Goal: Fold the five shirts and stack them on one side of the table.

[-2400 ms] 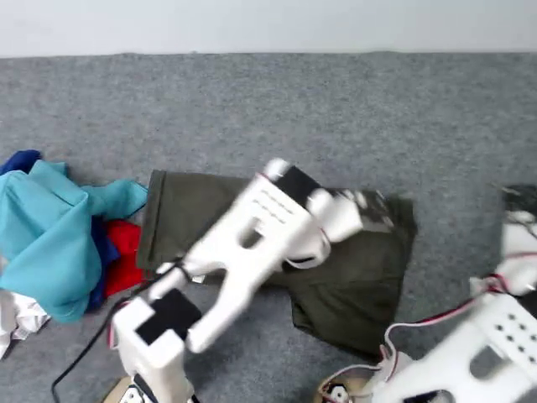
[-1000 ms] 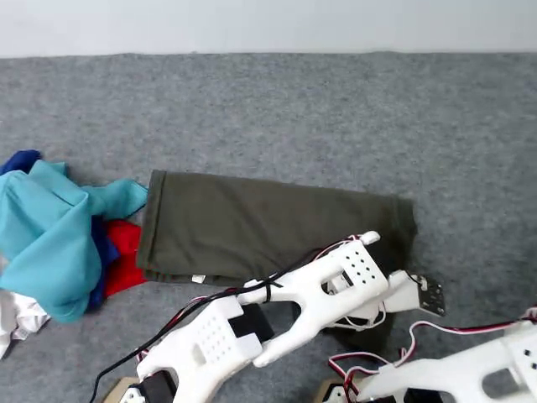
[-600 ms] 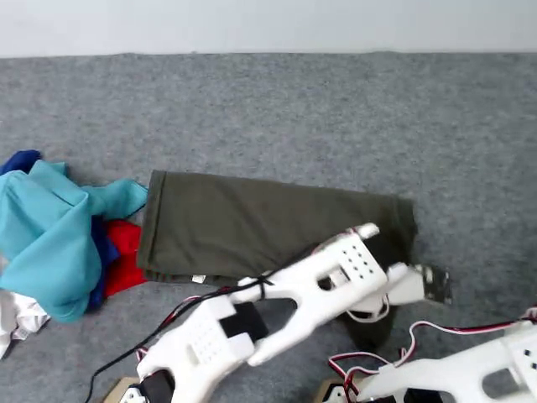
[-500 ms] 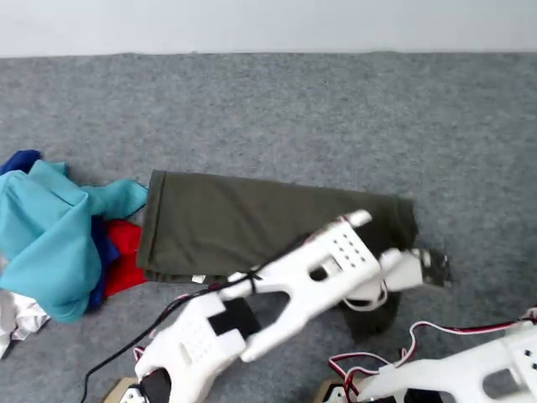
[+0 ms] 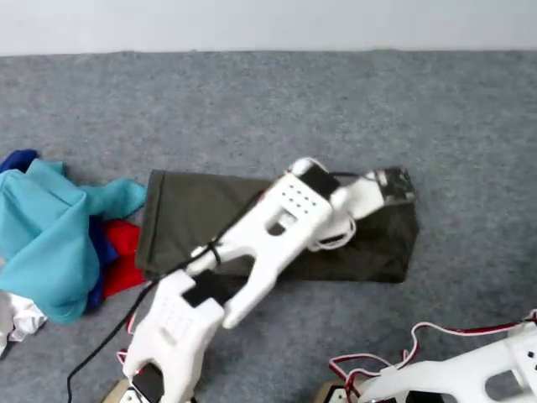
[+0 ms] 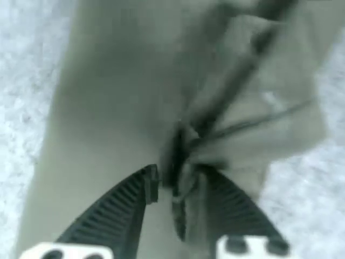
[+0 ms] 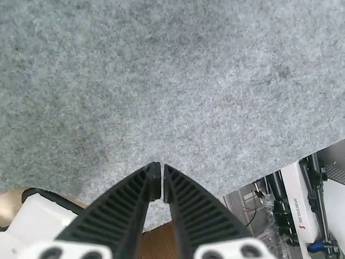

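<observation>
The left gripper (image 6: 178, 186) is clamped on a bunched ridge of the olive shirt (image 6: 118, 108), its jaws nearly together with the cloth between them. In the high view that gripper (image 5: 388, 186) sits at the shirt's far right corner, with the arm stretched across the garment. The hold looks meant to lay the near edge over the far one, and the olive shirt (image 5: 197, 220) lies as a long flat band in the middle of the bench (image 5: 336, 109). The right gripper (image 7: 161, 178) is closed on nothing and parked over bare grey felt near the bench's front edge, probably to stay out of the fold's way.

One shirt is being folded. Four more appear to wait in a crumpled heap at the left: a teal shirt (image 5: 50, 243) on top, a blue shirt (image 5: 21, 158), a red shirt (image 5: 124, 252) and a white shirt (image 5: 13, 315) (counted by colour, since they overlap). No folded stack is there yet
</observation>
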